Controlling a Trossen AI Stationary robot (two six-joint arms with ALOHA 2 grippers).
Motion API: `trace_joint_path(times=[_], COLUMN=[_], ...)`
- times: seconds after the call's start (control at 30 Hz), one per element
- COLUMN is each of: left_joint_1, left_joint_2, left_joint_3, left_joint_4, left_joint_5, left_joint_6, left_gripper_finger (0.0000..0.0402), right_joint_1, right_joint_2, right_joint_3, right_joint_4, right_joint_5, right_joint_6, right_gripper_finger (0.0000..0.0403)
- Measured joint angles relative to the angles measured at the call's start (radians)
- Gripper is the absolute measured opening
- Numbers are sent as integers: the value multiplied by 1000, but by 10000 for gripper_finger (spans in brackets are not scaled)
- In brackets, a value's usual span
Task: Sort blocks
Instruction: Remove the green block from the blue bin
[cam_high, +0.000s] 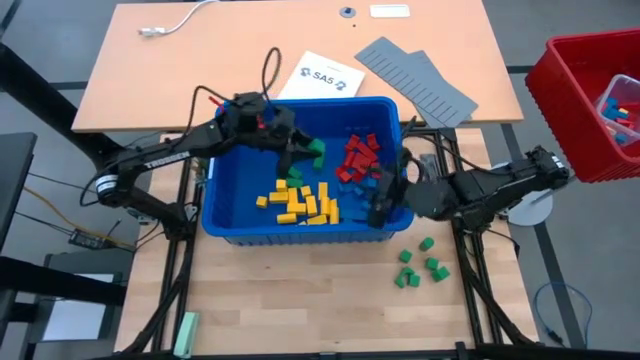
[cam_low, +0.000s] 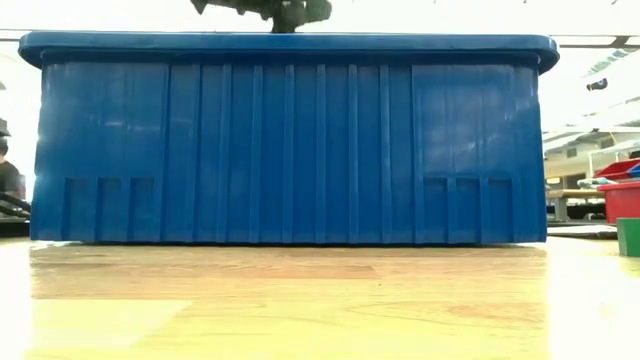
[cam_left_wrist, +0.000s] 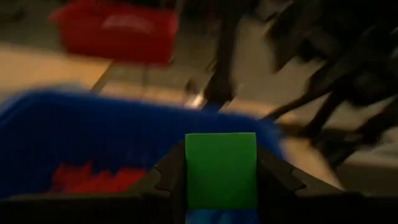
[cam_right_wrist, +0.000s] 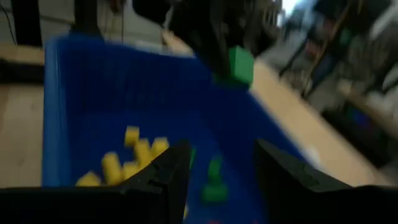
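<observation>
A blue bin (cam_high: 215, 205) in the middle of the table holds yellow blocks (cam_high: 300, 203), red blocks (cam_high: 358, 158), some blue ones and a few green ones (cam_right_wrist: 214, 180). My left gripper (cam_left_wrist: 221, 177) hangs over the bin's far half, shut on a green block (cam_high: 316, 150). That block also shows in the right wrist view as the green block (cam_right_wrist: 240, 64). My right gripper (cam_right_wrist: 217, 171) stands open at the bin's right wall (cam_high: 385, 200), with nothing between its fingers. Several green blocks (cam_high: 420, 262) lie on the table to the right of the bin. My left gripper pinches the green block by two opposite sides (cam_left_wrist: 189, 168), one finger on each. The fingers come from the table's left, close to level and slanting slightly down. The block is lifted clear, above the bin's inside.
A red bin (cam_high: 590, 100) with more blocks stands off the table's far right. Grey ridged panels (cam_high: 420, 80), a printed sheet (cam_high: 320, 75) and a white cable (cam_high: 175, 22) lie behind the blue bin. A pale green bar (cam_high: 186, 330) lies at the near left.
</observation>
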Motion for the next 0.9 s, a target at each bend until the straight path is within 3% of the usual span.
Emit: trace_joint_path(times=[0.2,0.3,0.5,0.6,0.7,0.9], left_joint_1=[-16,-19,-19,-24,-37,-58], left_joint_2=[-10,-4,-3,-3,-2,-2], left_joint_3=[0,0,-1,-1,-1,-1], left_joint_4=[286,405,500,493,488,488], left_joint_5=[119,132,130,130,142,174], left_joint_6=[-225,-322,-456,-480,-479,-473], left_gripper_finger=[136,136,136,136,136,136], right_joint_1=[-75,-106,-144,-161,-181,-200], right_joint_2=[18,58,165,215,252,282], right_joint_3=[1,1,1,1,16,43], right_joint_4=[351,514,859,1001,1032,1038], right_joint_5=[-107,-166,-164,-171,-190,-193], right_joint_6=[-540,-788,-1201,-1343,-1395,-1431], right_gripper_finger=[172,195,251,268,273,248])
